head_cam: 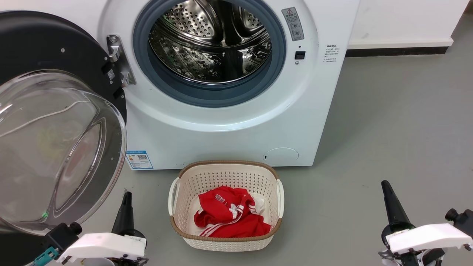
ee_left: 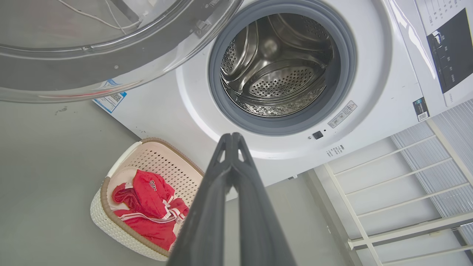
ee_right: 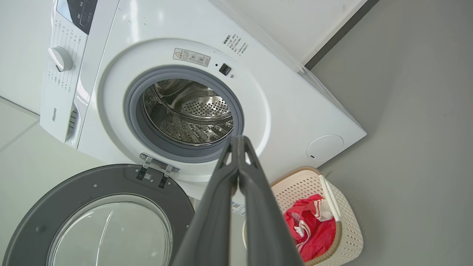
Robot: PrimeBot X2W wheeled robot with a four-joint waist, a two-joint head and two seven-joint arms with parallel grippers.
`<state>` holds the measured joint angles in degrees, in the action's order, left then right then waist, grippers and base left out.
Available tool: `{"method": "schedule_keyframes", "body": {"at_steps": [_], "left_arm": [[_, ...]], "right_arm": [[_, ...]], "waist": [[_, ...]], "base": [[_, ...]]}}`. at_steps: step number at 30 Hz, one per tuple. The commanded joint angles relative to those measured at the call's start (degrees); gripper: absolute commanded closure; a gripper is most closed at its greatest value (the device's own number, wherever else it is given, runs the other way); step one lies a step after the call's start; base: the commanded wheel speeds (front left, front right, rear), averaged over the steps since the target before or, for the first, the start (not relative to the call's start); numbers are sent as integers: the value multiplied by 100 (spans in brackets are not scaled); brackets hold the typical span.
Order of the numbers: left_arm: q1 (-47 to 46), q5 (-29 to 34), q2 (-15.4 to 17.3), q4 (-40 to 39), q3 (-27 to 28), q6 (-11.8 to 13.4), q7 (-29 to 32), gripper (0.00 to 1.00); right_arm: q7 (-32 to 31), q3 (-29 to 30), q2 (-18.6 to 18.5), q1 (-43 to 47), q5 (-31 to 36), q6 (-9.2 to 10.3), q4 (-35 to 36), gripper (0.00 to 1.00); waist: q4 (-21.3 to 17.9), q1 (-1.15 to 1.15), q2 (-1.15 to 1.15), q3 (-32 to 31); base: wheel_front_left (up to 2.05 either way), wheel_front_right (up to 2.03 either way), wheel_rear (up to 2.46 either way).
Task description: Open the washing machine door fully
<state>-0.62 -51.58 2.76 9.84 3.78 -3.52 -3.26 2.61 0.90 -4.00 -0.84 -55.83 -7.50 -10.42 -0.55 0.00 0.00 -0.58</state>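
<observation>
I see bright, even light and sharp detail (my wrist views bend straight lines at the edges), pale glare on the washing machine door (head_cam: 40, 122), soft shadow on the floor (head_cam: 343, 122).

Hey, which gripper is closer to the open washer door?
The left gripper, low beside the glass bowl of the door; the right gripper is far across, past the basket.

You have a smooth grey floor (head_cam: 391, 122) carrying the big white front-loading washing machine (head_cam: 207, 136); just before it stands a cream perforated plastic basket (head_cam: 225, 175), seemingly not touching it.
</observation>
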Motion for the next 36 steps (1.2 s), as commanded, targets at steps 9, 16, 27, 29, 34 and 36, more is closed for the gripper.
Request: {"method": "schedule_keyframes", "body": {"at_steps": [9,16,27,29,34,36], "left_arm": [[-235,-790,12,44,63,-96,186,100],[-286,-1239,13,94,94,-138,297,100],[-357,-1838,14,166,134,-199,446,100],[-371,-1951,14,179,143,-212,469,100],[-398,-2227,15,210,159,-232,540,100],[-408,-2335,15,224,165,-247,566,100]], "right_arm": [[-140,74,-43,-207,-757,1,-29,100],[-224,115,-43,-256,-1180,0,-74,100],[-343,174,-39,-322,-1729,1,-131,100],[-370,184,-38,-334,-1837,1,-144,100],[-422,211,-35,-361,-2089,1,-171,100],[-441,222,-33,-375,-2191,1,-182,100]], "waist": [[8,0,0,10],[13,0,0,17],[20,0,0,28],[21,0,0,30],[25,0,0,35],[27,0,0,37]], "base": [[0,0,0],[0,0,0],[0,0,0],[0,0,0],[0,0,0],[0,0,0]]}}
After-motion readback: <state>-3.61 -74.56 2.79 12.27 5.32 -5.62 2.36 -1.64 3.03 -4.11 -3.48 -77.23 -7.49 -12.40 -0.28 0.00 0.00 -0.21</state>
